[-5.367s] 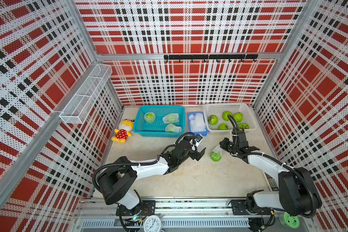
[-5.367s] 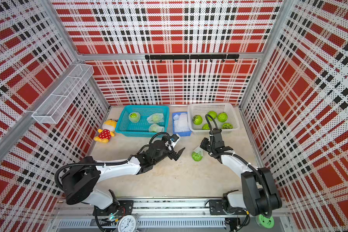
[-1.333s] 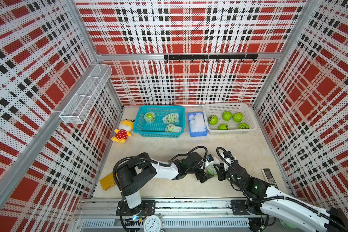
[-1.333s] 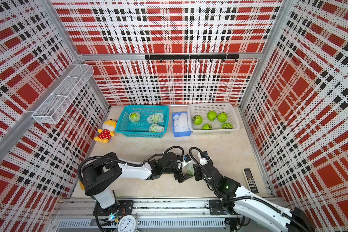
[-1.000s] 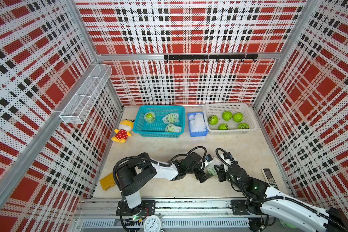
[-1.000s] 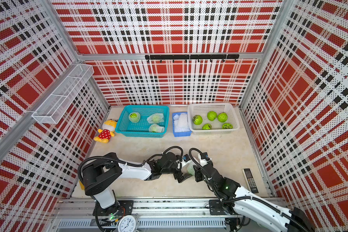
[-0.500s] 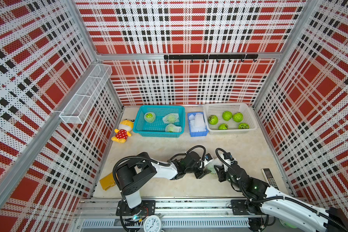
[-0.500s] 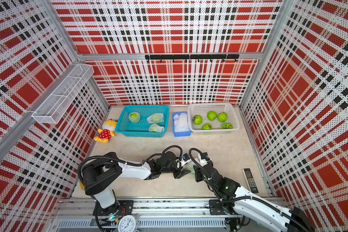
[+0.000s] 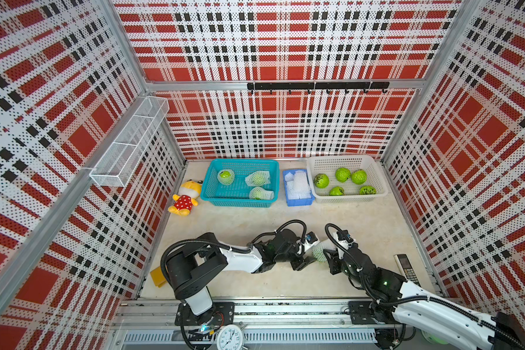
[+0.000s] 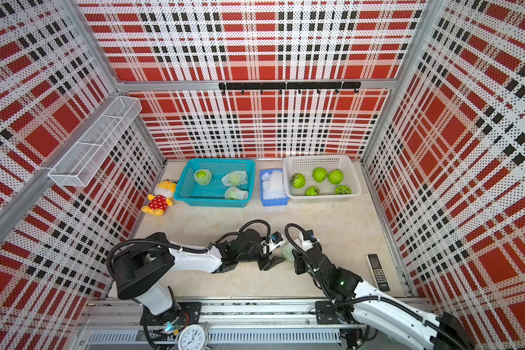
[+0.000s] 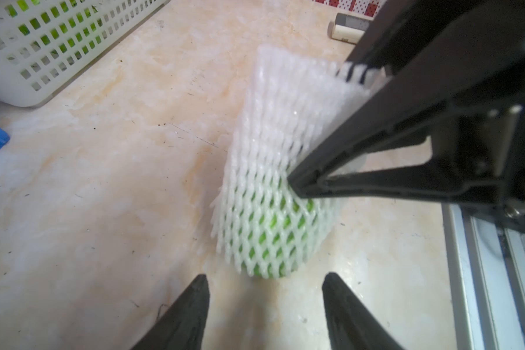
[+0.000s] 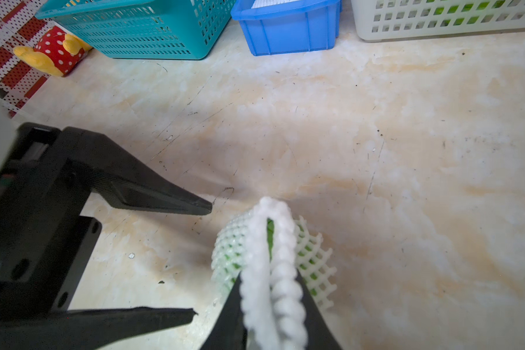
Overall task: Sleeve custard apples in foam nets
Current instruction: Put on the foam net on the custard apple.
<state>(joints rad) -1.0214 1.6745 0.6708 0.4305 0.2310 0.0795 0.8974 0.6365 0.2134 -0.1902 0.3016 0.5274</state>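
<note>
Sleeving in hand: a custard apple sits in one end of a white foam net, its green skin showing through the mesh. The rest of the net stands flattened and empty beyond the fruit.
Place of the fruit: the front half of the desk, about midway between its left and right edges and between the two pincers. Whether it rests on the desk or hangs just clear cannot be told.
Right pincer: closed on the flattened empty part of the foam net, one finger on each face.
Left pincer: jaws parted and empty, with the tips just short of the fruit end of the net and touching nothing.
Done: three sleeved custard apples lie in the teal basket at the rear edge. The one in hand makes a fourth, judged seated in its net.
Left to do: five bare custard apples lie in the white lattice basket toward the rear right corner. Spare foam nets fill the blue bin between the two baskets.
Progress, as judged: a little under halfway, with four of nine fruits netted. The present fruit probably lacks only delivery to the teal basket.
</note>
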